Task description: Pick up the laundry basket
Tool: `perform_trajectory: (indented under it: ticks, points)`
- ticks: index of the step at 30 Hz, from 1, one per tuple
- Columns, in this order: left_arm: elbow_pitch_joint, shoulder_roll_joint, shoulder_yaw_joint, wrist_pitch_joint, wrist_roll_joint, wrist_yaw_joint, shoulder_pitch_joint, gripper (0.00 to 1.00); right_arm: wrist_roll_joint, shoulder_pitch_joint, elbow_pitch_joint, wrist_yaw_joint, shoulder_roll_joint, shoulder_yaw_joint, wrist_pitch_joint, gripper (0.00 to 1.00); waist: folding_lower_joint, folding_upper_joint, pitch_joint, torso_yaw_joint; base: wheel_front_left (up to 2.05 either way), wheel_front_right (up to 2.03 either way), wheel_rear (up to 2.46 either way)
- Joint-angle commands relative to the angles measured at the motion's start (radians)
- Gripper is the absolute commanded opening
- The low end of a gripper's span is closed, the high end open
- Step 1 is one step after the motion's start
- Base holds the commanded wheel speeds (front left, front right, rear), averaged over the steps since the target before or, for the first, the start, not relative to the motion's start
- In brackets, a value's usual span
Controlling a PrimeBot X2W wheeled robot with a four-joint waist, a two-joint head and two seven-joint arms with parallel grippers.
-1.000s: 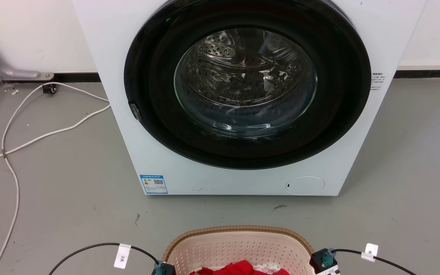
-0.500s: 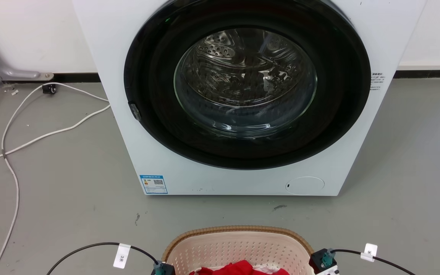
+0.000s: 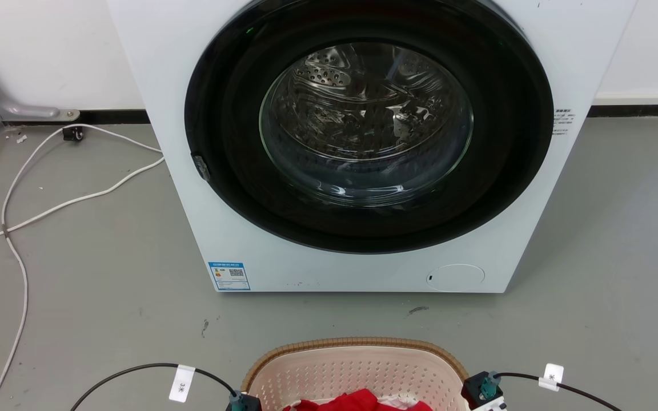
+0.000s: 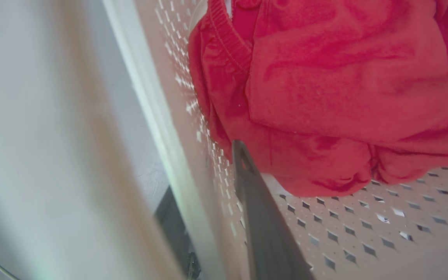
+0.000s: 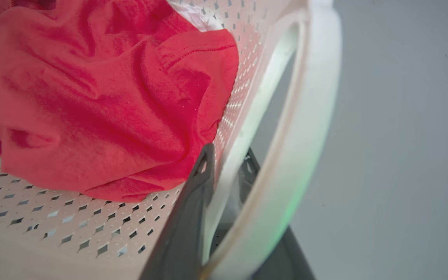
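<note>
Grey floor (image 3: 77, 274), washing machine (image 3: 363, 142) at 12 o'clock; laundry basket (image 3: 357, 345) at 6 o'clock. My left claw (image 4: 204, 175) and right claw (image 5: 228, 155) each pinch a side wall; lift outstanding, I judge

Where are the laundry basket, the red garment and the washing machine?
laundry basket (image 3: 357, 341), head view, brown woven rim.
red garment (image 5: 91, 97), right wrist view, cloth's middle.
washing machine (image 3: 317, 271), head view, white front panel.

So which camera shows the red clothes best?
The right wrist view: the red clothes lie big and sharp in the laundry basket. The left wrist view is nearly as good; the head view catches just a sliver.
</note>
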Motion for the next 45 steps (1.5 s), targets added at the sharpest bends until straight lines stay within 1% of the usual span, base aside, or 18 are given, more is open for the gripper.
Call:
perform_trajectory:
  ticks: [1, 45]
  points:
    - [-0.013, -0.017, -0.019, -0.006, 0.004, -0.022, -0.012, 0.0, 0.002, -0.021, -0.013, 0.015, 0.019, 0.012, -0.007, 0.0, -0.0001, 0.0, 0.0, -0.001, 0.0, 0.0, 0.0]
    - [0.002, -0.013, -0.102, -0.025, -0.072, -0.021, -0.025, 0.0, 0.053, -0.025, 0.002, 0.015, 0.017, 0.062, -0.017, 0.0, -0.0001, 0.0, 0.001, 0.0, 0.0, 0.0, 0.0]
